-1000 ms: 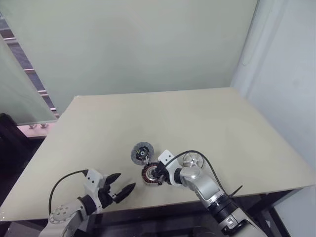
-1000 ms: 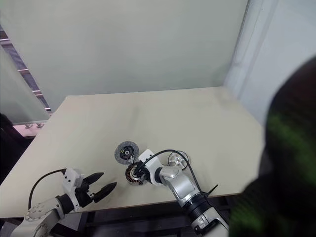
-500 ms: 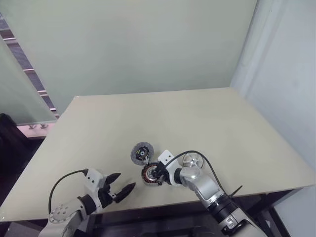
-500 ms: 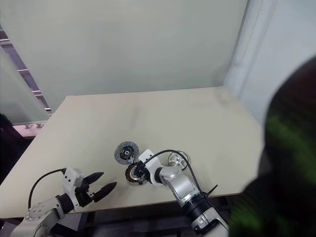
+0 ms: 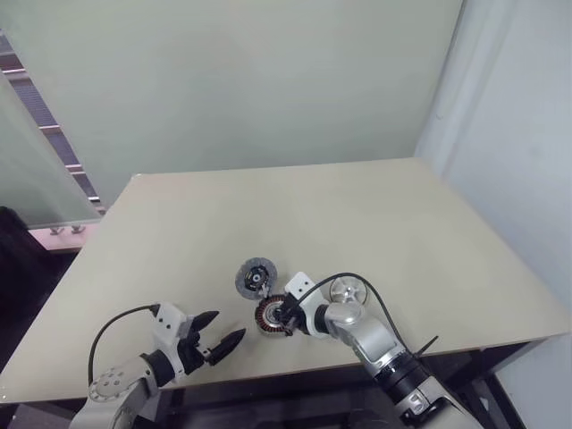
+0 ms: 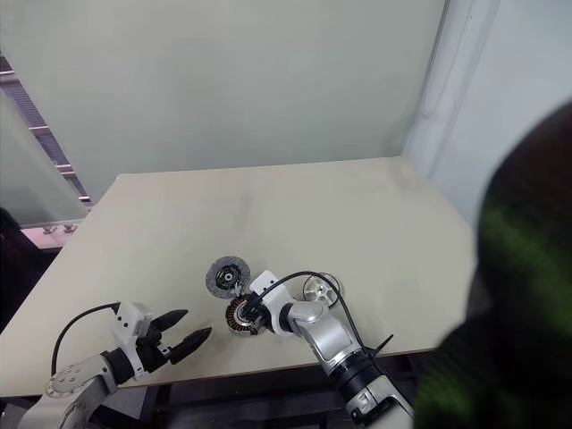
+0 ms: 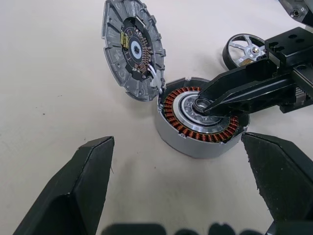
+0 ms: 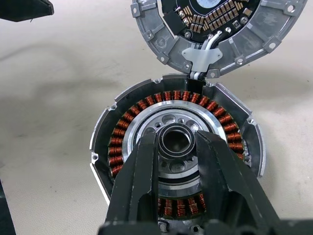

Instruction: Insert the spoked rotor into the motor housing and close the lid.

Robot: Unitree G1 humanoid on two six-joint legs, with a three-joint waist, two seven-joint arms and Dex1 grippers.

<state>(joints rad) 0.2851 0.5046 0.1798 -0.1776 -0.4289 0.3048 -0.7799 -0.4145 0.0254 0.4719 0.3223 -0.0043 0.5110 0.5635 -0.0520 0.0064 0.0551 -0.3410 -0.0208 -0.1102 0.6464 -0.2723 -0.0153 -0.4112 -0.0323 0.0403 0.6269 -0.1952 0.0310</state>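
Observation:
The motor housing (image 8: 122,138), a round puck with copper windings, lies near the table's front edge. My right gripper (image 8: 176,142) reaches over it from the right, its two black fingers (image 8: 139,171) shut on the raised ring at the housing's centre (image 7: 201,104). The lid (image 5: 256,278), a dark grey ribbed disc, lies face up just behind the housing, joined to it by short wires. The spoked rotor (image 5: 347,290) rests on the table right of the housing, behind my right wrist. My left gripper (image 5: 228,327) hovers open to the housing's left, holding nothing.
The beige table (image 5: 375,214) stretches far back to a pale wall. A glass panel (image 5: 36,170) stands off the table's left side. A dark blurred shape (image 6: 518,295) covers the right of the right eye view.

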